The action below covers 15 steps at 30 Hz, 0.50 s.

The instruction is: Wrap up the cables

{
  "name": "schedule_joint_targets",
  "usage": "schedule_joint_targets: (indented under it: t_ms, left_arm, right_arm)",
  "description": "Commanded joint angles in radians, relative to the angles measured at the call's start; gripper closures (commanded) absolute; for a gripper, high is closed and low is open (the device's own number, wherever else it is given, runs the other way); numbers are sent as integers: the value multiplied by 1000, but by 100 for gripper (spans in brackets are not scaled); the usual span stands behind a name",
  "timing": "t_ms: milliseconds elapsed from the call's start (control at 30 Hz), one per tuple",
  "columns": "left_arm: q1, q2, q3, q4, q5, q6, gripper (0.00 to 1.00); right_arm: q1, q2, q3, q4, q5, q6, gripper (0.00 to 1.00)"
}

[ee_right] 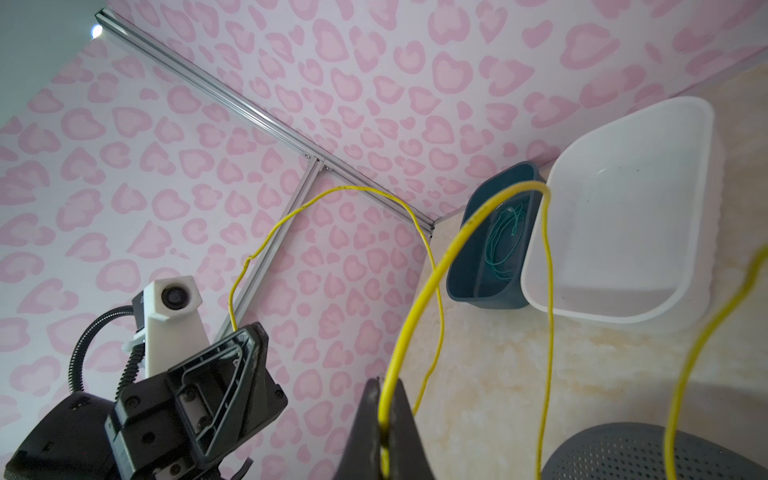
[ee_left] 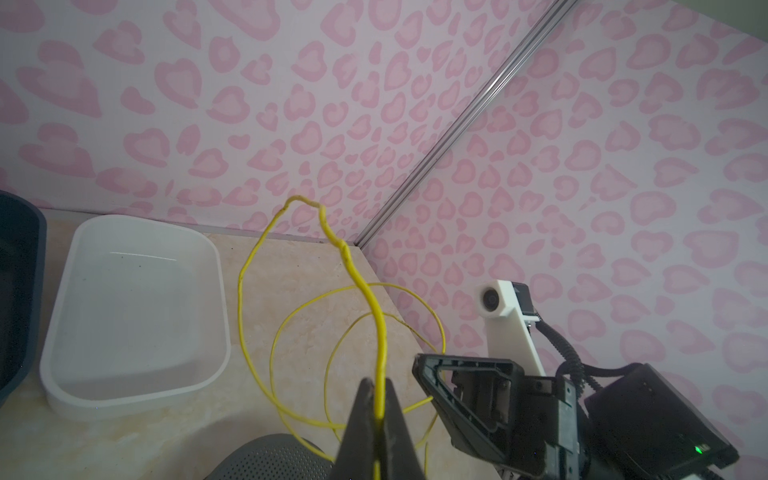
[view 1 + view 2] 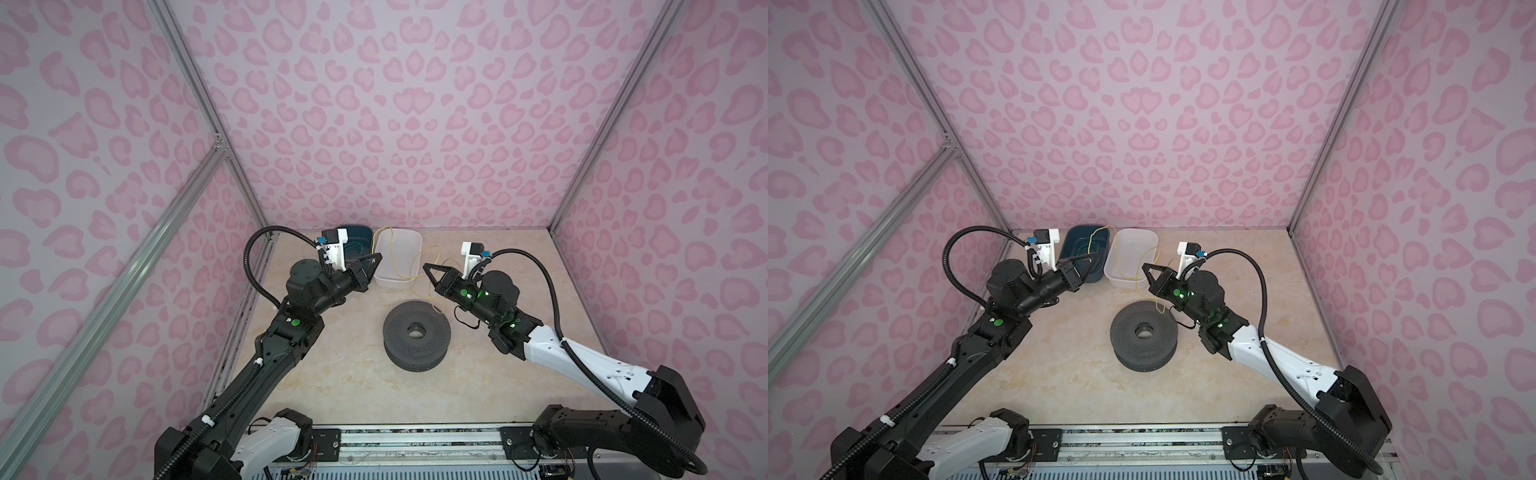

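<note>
As far as I can tell from where I'm standing, both arms have hold of the same yellow cable (image 2: pixel 381 332) right now. The left gripper (image 2: pixel 377 388) is closed all the way, its two dark fingers pinched tight on the cable. The strand comes out of the tip and climbs into a kinked little peak before dropping back down. The right gripper (image 1: pixel 384 388) is clamped just as tight on another stretch of it, with the cable squeezed right between the tips. The two grippers point at each other, near but not touching, and both are held up above the bench (image 3: pixel 332 374). The slack between them hangs in a few loose loops. In both top views part of that slack passes over the white tub (image 3: pixel 405 253) at the back of the bench. One thin strand drops down toward the far edge of the grey perforated spool (image 3: pixel 415 340), though I honestly can't tell whether it touches. The spool lies flat around mid-bench with a round hole in its centre, closer to the arm bases than the tubs are. Right beside the white tub, on its left, is a dark blue tub (image 1: pixel 461 286) with a tangle of thin green wire (image 1: pixel 503 245) lying inside. The left gripper hangs just in front of where those two tubs meet.
</note>
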Motion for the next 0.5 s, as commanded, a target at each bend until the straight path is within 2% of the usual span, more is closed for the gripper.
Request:
schedule_joint_targets:
  t_ms: [0, 267, 467]
  left_arm:
    - [0, -13, -19, -9, 18, 30, 96]
    - [1, -62, -114, -55, 33, 47, 96]
    - [-4, -94, -187, -148, 76, 59, 96]
  right_arm:
    - [-43, -31, -15, -12, 1, -32, 100]
    - [-249, -154, -25, -123, 12, -126, 100]
    - [-401, -153, -4, -138, -32, -144, 100]
